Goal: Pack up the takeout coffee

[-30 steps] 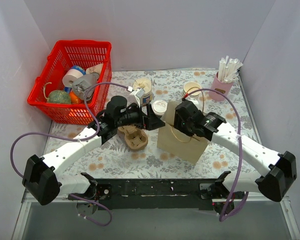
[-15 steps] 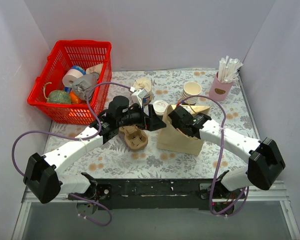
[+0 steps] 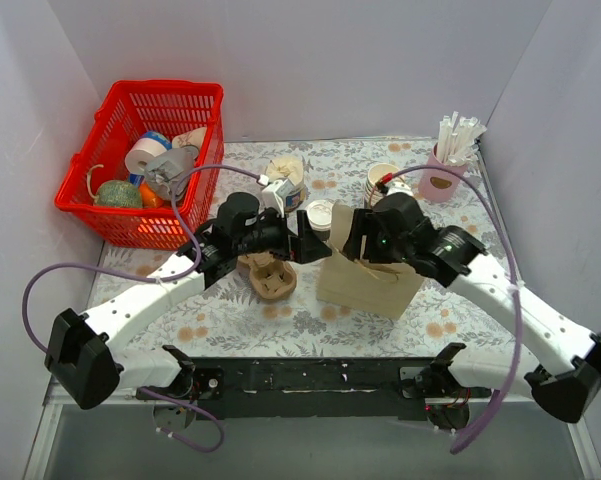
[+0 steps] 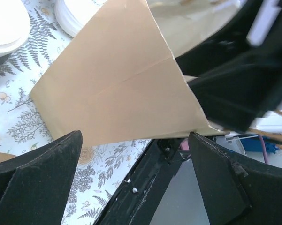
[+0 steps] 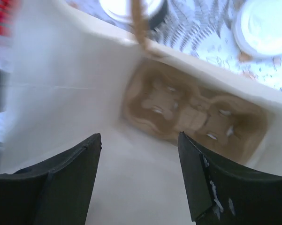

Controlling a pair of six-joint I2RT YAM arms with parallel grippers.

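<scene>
The takeout coffee (image 3: 320,213), a small white cup with a flat lid, stands on the table just behind the brown paper bag (image 3: 365,280). Its lid shows at the top left of the left wrist view (image 4: 4,23). My left gripper (image 3: 305,245) is open and empty at the bag's left side (image 4: 122,89), its jaws wide apart (image 4: 136,178). My right gripper (image 3: 365,238) is open and empty over the bag's mouth (image 5: 138,183). It looks down inside the bag, where a brown pulp cup carrier (image 5: 192,112) lies at the bottom.
A second pulp cup carrier (image 3: 270,278) lies left of the bag. A cream jar (image 3: 287,175) and a stack of lidless cups (image 3: 383,180) stand behind. A pink straw holder (image 3: 445,170) is at the back right, a red basket (image 3: 110,215) at the back left.
The right gripper has risen a little and is still over the bag's mouth. The bag has shifted and stands more upright. The left arm has barely moved.
</scene>
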